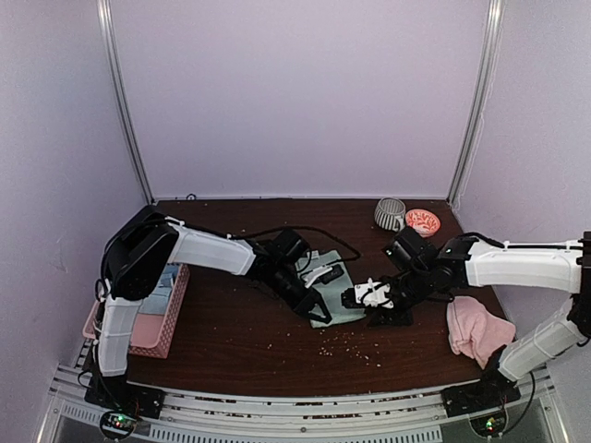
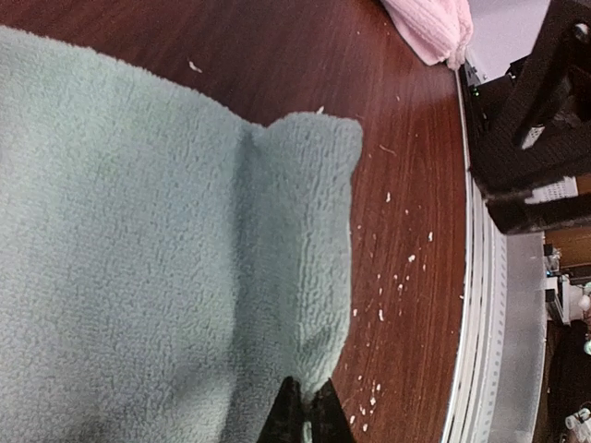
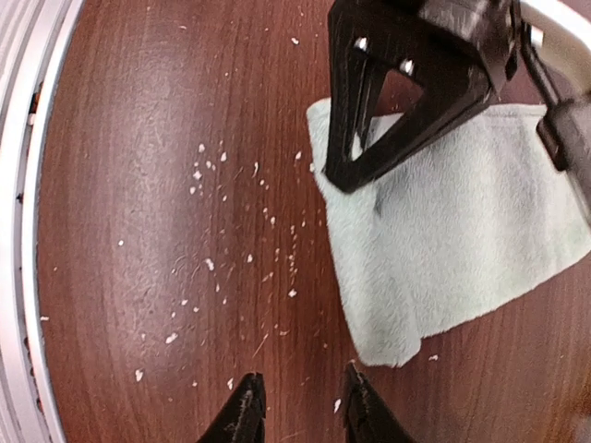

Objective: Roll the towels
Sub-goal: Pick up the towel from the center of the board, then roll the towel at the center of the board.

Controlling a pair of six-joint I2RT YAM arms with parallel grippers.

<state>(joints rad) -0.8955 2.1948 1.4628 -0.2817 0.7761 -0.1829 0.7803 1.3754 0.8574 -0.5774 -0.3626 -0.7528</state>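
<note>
Left wrist view: an edge of the mint towel is pinched between the fingers of the left gripper, the cloth lying spread beyond them. The right gripper is held spread, the towel just ahead of its fingertips, untouched. Rolling is judged not yet started; the pinched edge must next be lifted and turned over the cloth.

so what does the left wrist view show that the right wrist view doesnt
Only the left wrist view: the light pink terry towel, at the top edge. Only the right wrist view: the right pincer seen open, holding nothing. Both: the pale mint green terry towel with the left pincer closed on its edge, the dark wooden table and the white crumbs.
</note>
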